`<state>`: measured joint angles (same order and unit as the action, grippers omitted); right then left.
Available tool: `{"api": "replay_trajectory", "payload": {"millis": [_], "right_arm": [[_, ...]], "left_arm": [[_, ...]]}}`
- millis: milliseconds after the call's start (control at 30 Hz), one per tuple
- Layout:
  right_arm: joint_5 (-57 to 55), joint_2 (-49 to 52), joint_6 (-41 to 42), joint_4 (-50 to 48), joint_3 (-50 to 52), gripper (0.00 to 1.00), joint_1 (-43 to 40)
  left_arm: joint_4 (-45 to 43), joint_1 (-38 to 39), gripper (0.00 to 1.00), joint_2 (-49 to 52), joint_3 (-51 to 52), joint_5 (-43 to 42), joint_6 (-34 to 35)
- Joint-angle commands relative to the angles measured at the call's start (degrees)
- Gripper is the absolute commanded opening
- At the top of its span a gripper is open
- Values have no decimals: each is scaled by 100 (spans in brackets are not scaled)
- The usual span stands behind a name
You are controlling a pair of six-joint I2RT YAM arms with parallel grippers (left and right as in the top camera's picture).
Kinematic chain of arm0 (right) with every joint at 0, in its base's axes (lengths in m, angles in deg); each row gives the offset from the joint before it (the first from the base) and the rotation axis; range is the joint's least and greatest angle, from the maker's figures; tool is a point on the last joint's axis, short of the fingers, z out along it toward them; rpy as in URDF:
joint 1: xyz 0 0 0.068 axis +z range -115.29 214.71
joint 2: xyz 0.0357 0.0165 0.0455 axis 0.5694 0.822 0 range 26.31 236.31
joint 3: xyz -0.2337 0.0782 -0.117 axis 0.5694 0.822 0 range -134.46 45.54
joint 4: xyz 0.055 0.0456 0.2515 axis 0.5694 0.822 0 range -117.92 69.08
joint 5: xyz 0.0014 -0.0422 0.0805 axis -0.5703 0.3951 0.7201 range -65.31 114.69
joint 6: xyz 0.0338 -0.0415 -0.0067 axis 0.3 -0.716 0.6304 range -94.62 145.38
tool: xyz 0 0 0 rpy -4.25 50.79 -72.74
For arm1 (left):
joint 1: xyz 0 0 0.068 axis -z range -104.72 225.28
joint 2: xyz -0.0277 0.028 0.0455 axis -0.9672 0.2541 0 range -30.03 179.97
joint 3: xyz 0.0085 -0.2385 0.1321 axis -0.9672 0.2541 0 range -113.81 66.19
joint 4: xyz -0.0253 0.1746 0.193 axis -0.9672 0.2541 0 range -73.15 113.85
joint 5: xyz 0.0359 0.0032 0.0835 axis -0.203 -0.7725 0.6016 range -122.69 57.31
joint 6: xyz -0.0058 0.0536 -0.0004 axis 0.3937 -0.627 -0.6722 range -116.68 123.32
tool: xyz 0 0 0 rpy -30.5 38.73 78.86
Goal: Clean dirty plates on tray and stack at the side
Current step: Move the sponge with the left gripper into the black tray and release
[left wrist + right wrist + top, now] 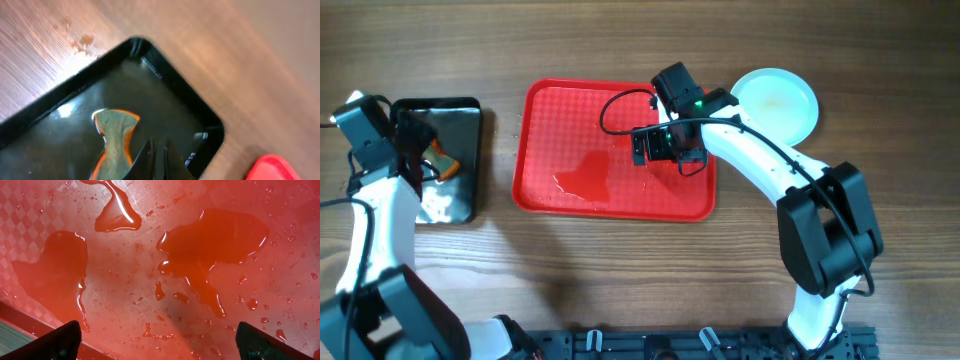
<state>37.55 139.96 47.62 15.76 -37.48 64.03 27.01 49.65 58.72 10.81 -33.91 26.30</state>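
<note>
The red tray (548, 110) lies mid-table, wet, with a water puddle (588, 178) and no plate on it. Pale mint-white plates (776, 102) sit on the table just past the tray's far right corner; from above I see one round face and cannot tell how many are stacked. My right gripper (668, 150) hangs open and empty over the tray's right part. In the right wrist view its fingertips (160, 340) are wide apart above the wet tray floor (125, 270). My left gripper (418, 150) is over the black pan; its fingers (157, 160) are shut, empty.
The glossy black pan (470, 108) stands at the left, its rim also in the left wrist view (175, 85). An orange-edged green sponge (116, 134) lies in it beside my left fingers, also seen from overhead (442, 160). Bare wood surrounds both.
</note>
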Motion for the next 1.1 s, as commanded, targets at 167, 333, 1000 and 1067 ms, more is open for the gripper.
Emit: {"api": "replay_trajectory", "payload": {"millis": [167, 333, 1000, 1067], "right_arm": [[46, 125, -85, -20, 24, 100, 9], [48, 125, -125, 20, 24, 100, 9], [2, 125, -129, 44, 24, 100, 9], [4, 125, -127, 7, 24, 100, 9]], "left_arm": [[-289, -44, 4, 1858, 11, 66, -31], [-155, -44, 4, 1735, 11, 61, -31], [-407, -37, 4, 1021, 11, 699, -26], [-420, -37, 4, 678, 11, 706, -28]]}}
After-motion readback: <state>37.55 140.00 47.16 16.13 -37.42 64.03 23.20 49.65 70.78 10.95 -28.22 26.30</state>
